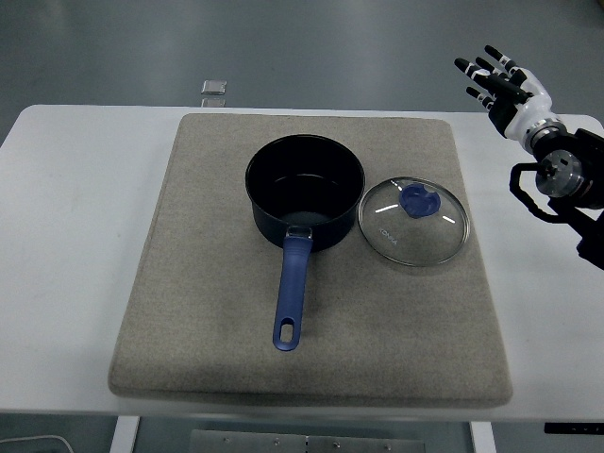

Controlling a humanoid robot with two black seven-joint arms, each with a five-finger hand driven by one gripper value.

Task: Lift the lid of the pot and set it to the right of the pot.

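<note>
A dark blue pot (304,192) with a long blue handle stands open on the grey mat (189,264). The handle points toward the near edge. A glass lid (414,221) with a blue knob lies flat on the mat, just right of the pot and close to its rim. My right hand (495,80) is raised at the upper right, above the table's far right corner, with its fingers spread and nothing in it. It is well clear of the lid. My left arm does not show.
The white table (66,217) shows bare on both sides of the mat. A small grey square object (213,88) lies on the floor beyond the table's far edge.
</note>
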